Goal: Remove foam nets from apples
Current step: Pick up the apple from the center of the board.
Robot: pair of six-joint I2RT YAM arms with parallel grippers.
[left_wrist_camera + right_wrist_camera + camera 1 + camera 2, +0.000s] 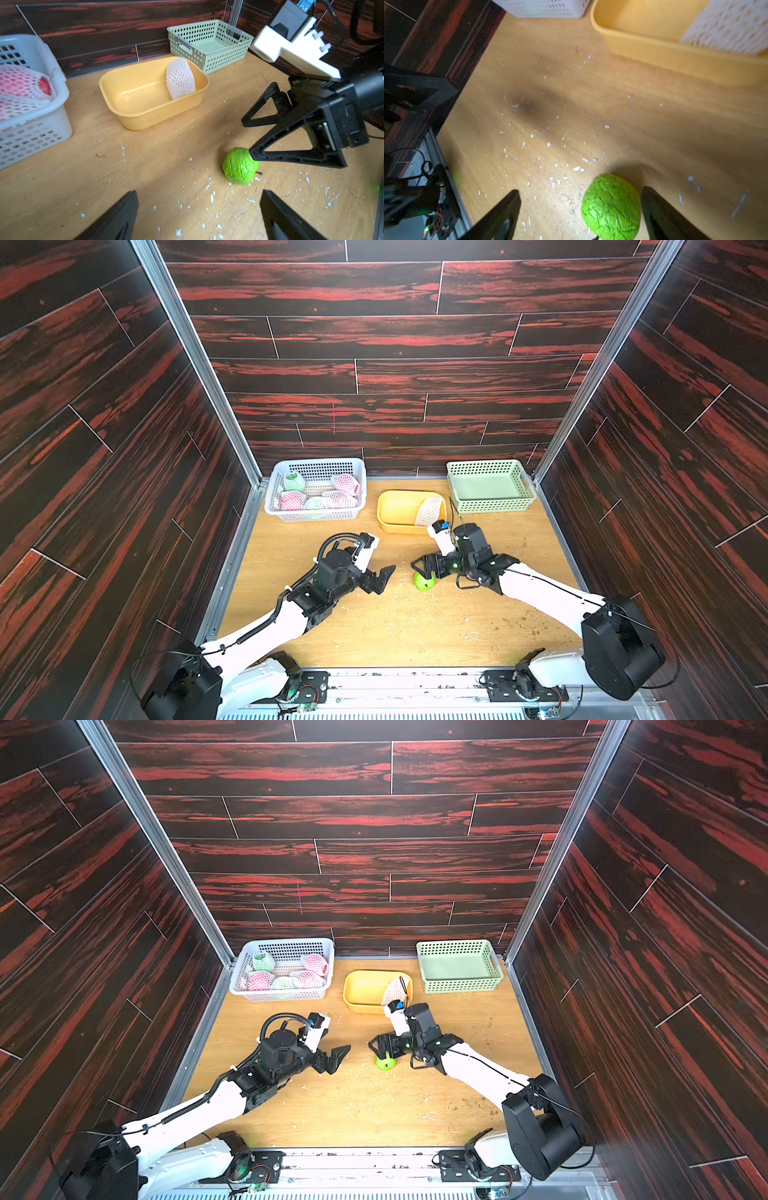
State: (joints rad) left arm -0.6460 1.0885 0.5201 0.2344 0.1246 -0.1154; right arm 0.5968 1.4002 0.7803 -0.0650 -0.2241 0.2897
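Note:
A bare green apple (pixel 424 581) (pixel 385 1063) lies on the wooden table, its skin wrinkled. My right gripper (pixel 418 568) (pixel 580 190) hangs open over it; the apple (pixel 611 207) sits between the jaws, close to one finger, and is not clamped. To the apple's left, my left gripper (pixel 383 580) (pixel 199 192) is open and empty, facing the apple (pixel 241 166). One empty white foam net (pixel 429 511) (pixel 180 78) leans inside the yellow tub (pixel 395 506). Several apples in foam nets (pixel 347 483) fill the white basket (pixel 276 506).
A pale green perforated basket (pixel 490 506) stands empty at the back right, beside the yellow tub. White foam crumbs litter the table around the apple. Dark wood-patterned walls close in the left, right and back sides.

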